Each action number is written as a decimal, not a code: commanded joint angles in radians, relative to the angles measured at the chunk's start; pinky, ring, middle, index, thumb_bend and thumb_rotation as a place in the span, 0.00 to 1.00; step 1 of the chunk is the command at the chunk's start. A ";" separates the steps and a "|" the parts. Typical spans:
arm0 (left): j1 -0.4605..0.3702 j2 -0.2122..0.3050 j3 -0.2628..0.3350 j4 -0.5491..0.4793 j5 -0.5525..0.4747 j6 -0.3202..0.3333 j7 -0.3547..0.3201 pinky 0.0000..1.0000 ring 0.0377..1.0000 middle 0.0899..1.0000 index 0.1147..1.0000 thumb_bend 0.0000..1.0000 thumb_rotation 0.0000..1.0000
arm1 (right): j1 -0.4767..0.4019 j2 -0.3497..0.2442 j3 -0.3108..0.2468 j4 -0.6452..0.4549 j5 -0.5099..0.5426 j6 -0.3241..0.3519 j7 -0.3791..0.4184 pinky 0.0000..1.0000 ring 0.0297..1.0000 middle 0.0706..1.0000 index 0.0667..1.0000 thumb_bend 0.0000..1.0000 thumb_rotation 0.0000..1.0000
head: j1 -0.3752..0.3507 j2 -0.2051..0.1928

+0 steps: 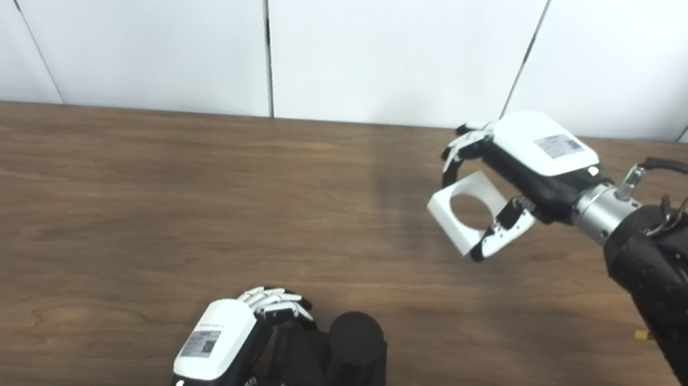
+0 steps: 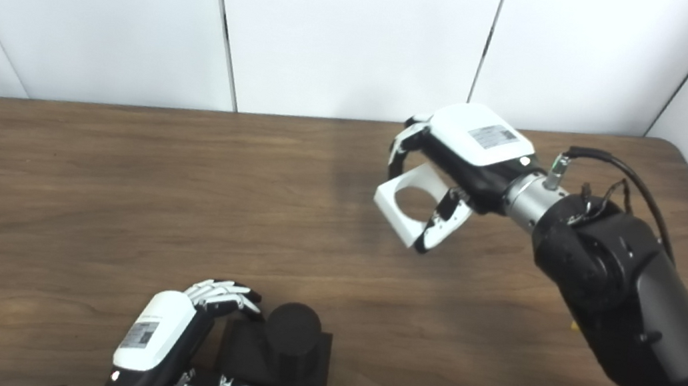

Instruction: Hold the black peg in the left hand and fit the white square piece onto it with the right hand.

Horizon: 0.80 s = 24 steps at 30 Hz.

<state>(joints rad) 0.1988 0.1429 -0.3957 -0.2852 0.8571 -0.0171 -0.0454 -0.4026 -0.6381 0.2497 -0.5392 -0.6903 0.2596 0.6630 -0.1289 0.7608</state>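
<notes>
The black peg (image 1: 355,343) is a round post on a square black base, at the front middle of the brown table (image 1: 114,201). My left hand (image 1: 240,357) is shut on the base from the left, fingers over its far side and thumb at its near side. The white square piece (image 1: 466,211) has a round hole through it. My right hand (image 1: 514,176) is shut on it and holds it above the table at the right, tilted, well apart from the peg and farther back. Both also show in the right eye view: peg (image 2: 292,332), piece (image 2: 411,206).
White wall panels (image 1: 392,38) stand along the table's far edge. My right arm (image 1: 682,281) reaches in over the table's right side, with a black cable looped at its wrist. A small yellow bit (image 1: 640,335) lies by the arm.
</notes>
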 commanded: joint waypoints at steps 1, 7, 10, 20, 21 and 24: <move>0.001 -0.007 -0.010 0.014 0.009 0.013 -0.019 0.85 0.82 0.74 0.42 0.52 0.05 | -0.028 0.009 -0.014 -0.065 0.009 0.023 0.026 0.86 0.90 0.75 0.45 0.52 0.13 | 0.006 0.002; -0.004 -0.013 -0.015 0.012 0.018 0.032 -0.025 0.86 0.82 0.75 0.42 0.52 0.05 | -0.011 0.063 0.003 -0.166 0.037 0.043 0.111 0.82 0.89 0.75 0.45 0.52 0.13 | 0.016 0.009; -0.006 -0.015 -0.015 0.009 0.022 0.040 -0.033 0.86 0.82 0.75 0.42 0.52 0.05 | -0.003 0.090 0.011 -0.201 0.041 0.050 0.137 0.82 0.89 0.74 0.45 0.52 0.13 | 0.017 0.011; -0.009 -0.017 -0.015 0.012 0.028 0.039 -0.036 0.86 0.82 0.75 0.42 0.52 0.05 | 0.048 0.147 0.041 -0.248 0.057 0.036 0.182 0.86 0.89 0.74 0.45 0.52 0.13 | 0.024 0.022; -0.010 -0.017 -0.015 0.012 0.028 0.039 -0.036 0.86 0.82 0.75 0.42 0.52 0.05 | 0.051 0.151 0.043 -0.250 0.055 0.036 0.185 0.86 0.89 0.74 0.45 0.52 0.13 | 0.024 0.022; -0.011 -0.018 -0.016 0.012 0.030 0.040 -0.038 0.86 0.82 0.75 0.42 0.52 0.05 | 0.059 0.159 0.050 -0.255 0.048 0.036 0.193 0.87 0.89 0.74 0.45 0.52 0.13 | 0.029 0.024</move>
<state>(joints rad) 0.1908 0.1287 -0.4053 -0.2849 0.8876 0.0057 -0.0589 -0.3229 -0.4841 0.3083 -0.7632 -0.6418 0.3022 0.8682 -0.0997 0.7838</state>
